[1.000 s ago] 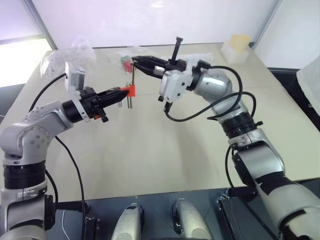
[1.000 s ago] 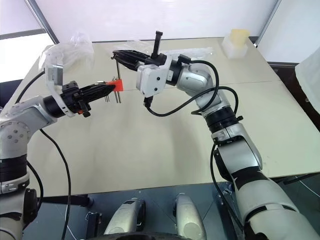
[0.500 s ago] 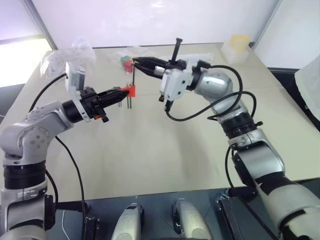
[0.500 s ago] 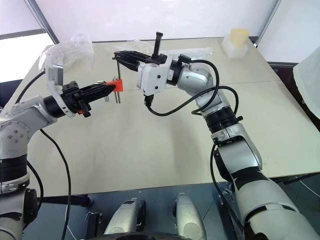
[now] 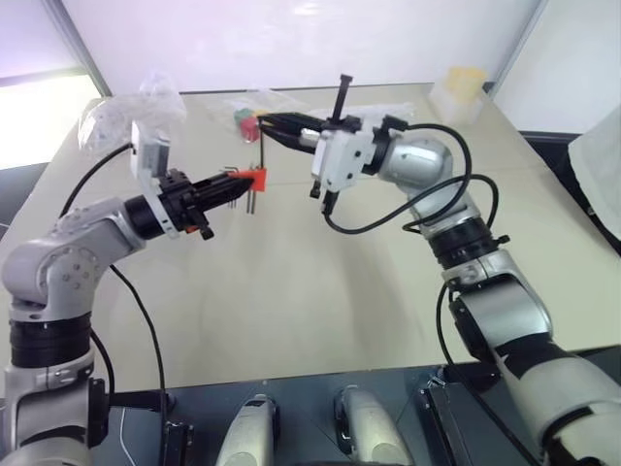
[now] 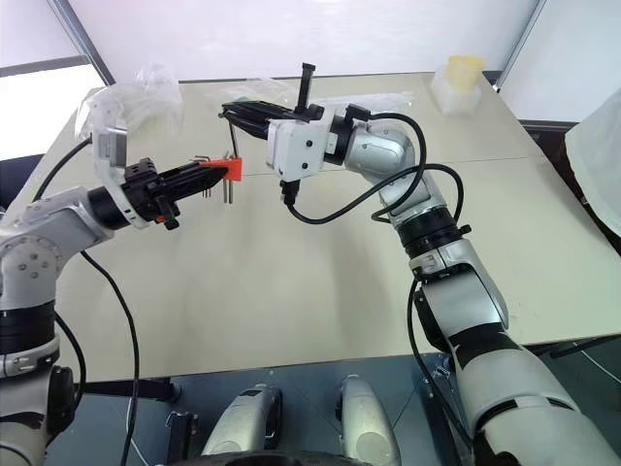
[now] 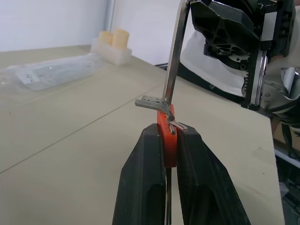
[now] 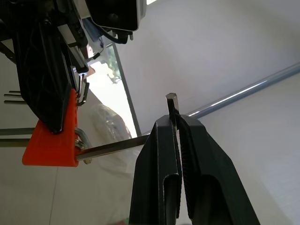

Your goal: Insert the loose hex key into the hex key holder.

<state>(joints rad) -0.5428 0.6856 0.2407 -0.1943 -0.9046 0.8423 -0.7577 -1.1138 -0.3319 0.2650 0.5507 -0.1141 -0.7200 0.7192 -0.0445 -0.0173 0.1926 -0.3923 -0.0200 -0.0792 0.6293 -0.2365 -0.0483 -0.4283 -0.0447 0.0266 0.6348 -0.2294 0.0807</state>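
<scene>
Both arms are raised above the table [image 5: 320,291], their fingers meeting over its far left part. The left gripper [image 5: 241,183] reaches forward and toward the right at a level attitude, elbow bent and wrist turned inward. Its fingers [image 7: 145,187] are clamped on the hex key holder [image 5: 254,178], an orange-red block held clear of the table; grey keys hang from the block's underside, and several bent key ends lie along its upper face in the left wrist view.

The right arm bends at the elbow and sweeps across toward the left, so that the right gripper [image 6: 233,112] points leftward, tilted slightly upward, just above and behind the holder. Its fingers [image 8: 159,178] are pinched on the loose hex key [image 7: 174,56] near the bend; the short end projects past the fingertips in the right wrist view. The long shaft runs from the right gripper down to the holder, and its tip lies against the orange-red block beside the left fingertips. Whether the tip sits in a slot cannot be told.

Clear plastic bags [image 5: 126,112] lie at the far left of the table, small coloured cubes [image 5: 245,120] behind the grippers, and a pale container [image 5: 458,92] at the far right.
</scene>
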